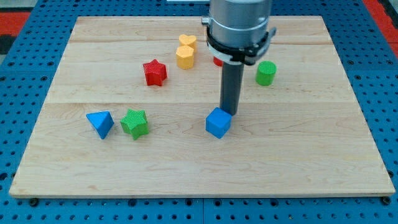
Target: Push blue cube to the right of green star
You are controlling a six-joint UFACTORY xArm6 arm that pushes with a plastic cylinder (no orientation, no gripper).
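A: Where is the rod's tip (227, 112)?
B: It has no claw to open; it touches the blue cube (217, 122) from behind.
A: And the green star (134, 122)?
B: Well left, beside a blue pyramid (100, 123).

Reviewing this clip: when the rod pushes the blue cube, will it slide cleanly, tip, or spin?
The blue cube sits flat on the smooth wooden board, so it probably slides rather than tips. My tip meets it near its upper-right corner, off-centre, so it may rotate. It looks rigid and likely light.
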